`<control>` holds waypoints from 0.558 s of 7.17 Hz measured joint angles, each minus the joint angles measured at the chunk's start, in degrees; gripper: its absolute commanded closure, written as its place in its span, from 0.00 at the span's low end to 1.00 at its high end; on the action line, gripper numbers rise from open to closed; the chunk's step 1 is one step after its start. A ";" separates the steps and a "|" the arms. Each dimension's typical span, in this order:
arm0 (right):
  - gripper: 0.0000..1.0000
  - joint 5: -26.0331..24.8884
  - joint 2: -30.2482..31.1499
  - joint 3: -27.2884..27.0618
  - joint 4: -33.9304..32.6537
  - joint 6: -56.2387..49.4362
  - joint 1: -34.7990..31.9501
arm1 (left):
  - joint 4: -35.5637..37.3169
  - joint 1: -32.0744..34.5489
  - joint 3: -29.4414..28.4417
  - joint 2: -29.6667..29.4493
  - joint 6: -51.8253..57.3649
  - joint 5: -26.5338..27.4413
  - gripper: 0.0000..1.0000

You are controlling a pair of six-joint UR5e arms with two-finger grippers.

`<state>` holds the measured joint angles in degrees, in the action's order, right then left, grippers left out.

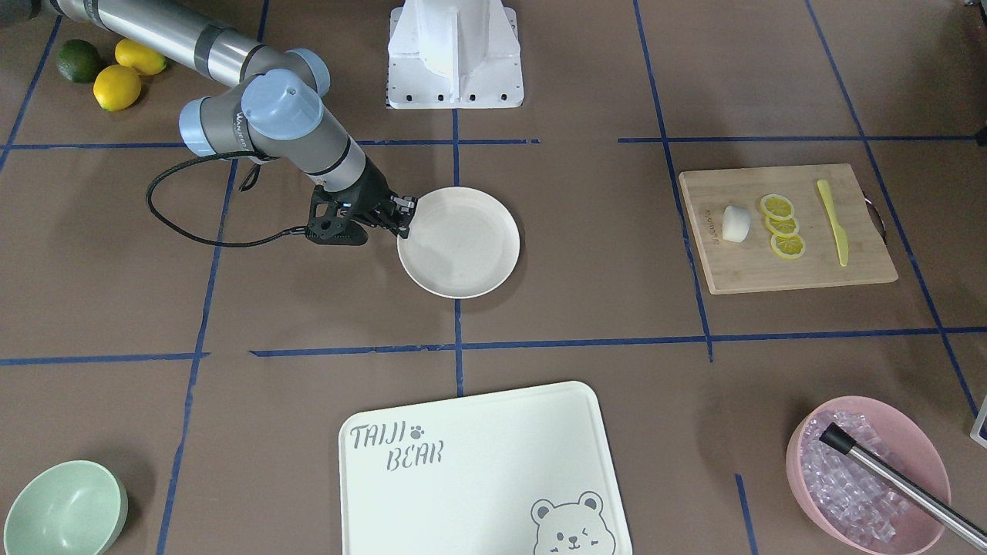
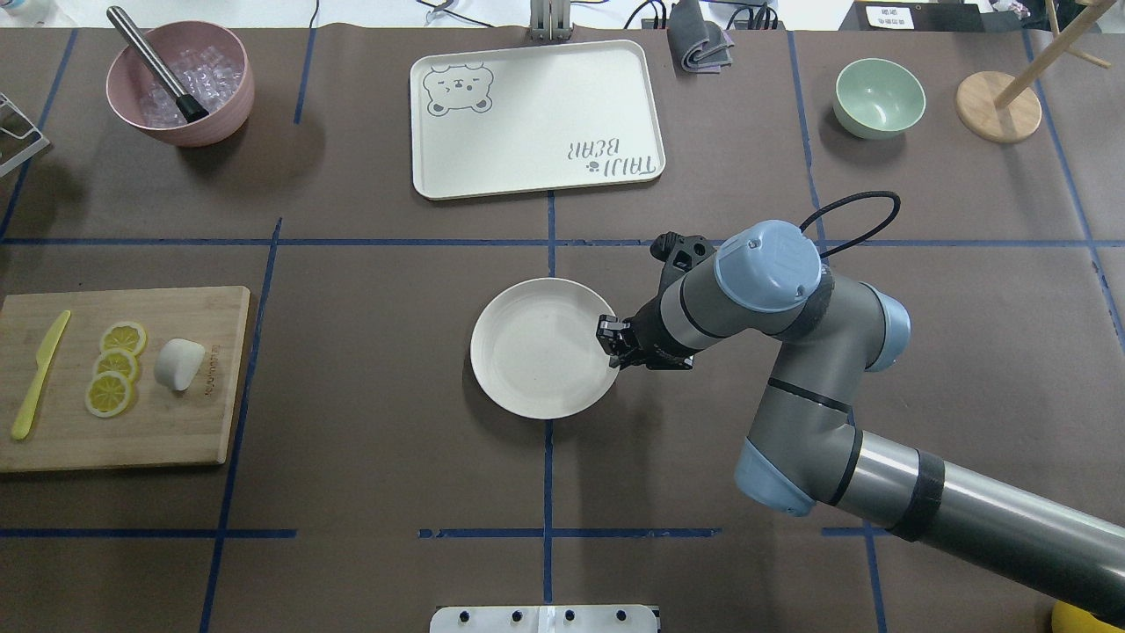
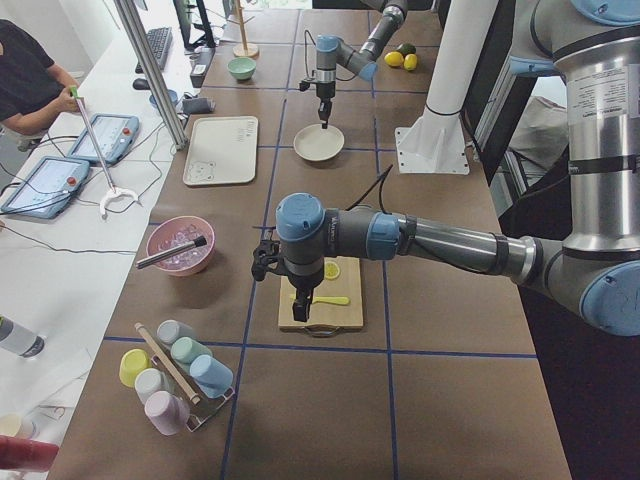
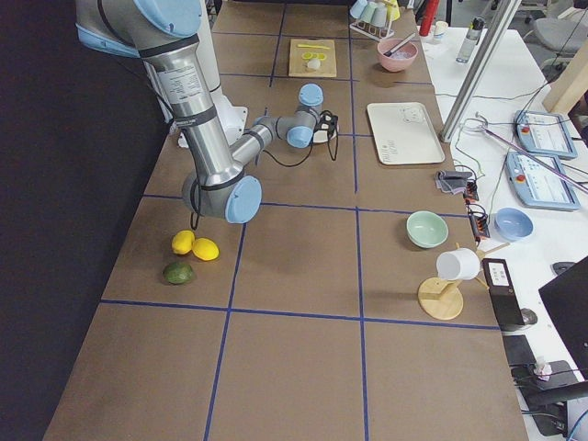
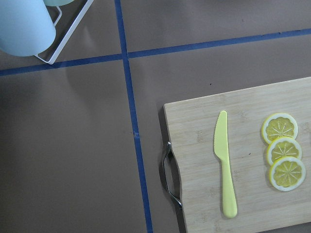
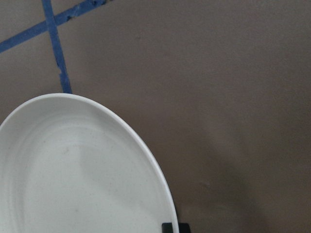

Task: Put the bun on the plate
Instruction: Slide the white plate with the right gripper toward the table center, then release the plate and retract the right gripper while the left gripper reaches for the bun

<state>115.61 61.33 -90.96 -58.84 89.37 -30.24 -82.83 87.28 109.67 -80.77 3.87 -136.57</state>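
Plate [image 6: 73, 170] rim is sitting pinched in the right hand [image 2: 615, 343] — its wrist view is showing two fingertips [image 6: 175, 227] there. Overhead, the bun [image 2: 179, 363] is lying on the cutting board [image 2: 176, 431]; left hand [image 3: 300, 314] state — cannot tell.

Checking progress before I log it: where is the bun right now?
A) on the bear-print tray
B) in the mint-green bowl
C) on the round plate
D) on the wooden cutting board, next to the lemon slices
D: the bun lies on the cutting board beside the lemon slices, and the plate is bare.
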 measured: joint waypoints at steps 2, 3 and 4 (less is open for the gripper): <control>0.00 -0.34 -0.03 -0.15 -0.34 -0.01 0.14 | 0.02 -0.09 0.08 0.00 -0.12 -0.01 0.00; 0.00 -0.48 -0.06 -0.57 -0.95 -0.04 0.06 | -0.19 -0.22 0.10 0.00 -0.32 0.01 0.00; 0.00 -0.27 0.08 -1.57 -1.61 -0.11 -0.55 | -0.80 -0.42 0.10 0.00 -0.54 0.05 0.00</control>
<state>115.34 61.41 -92.54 -60.44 89.26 -30.79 -83.63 86.85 109.77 -80.77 3.33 -136.52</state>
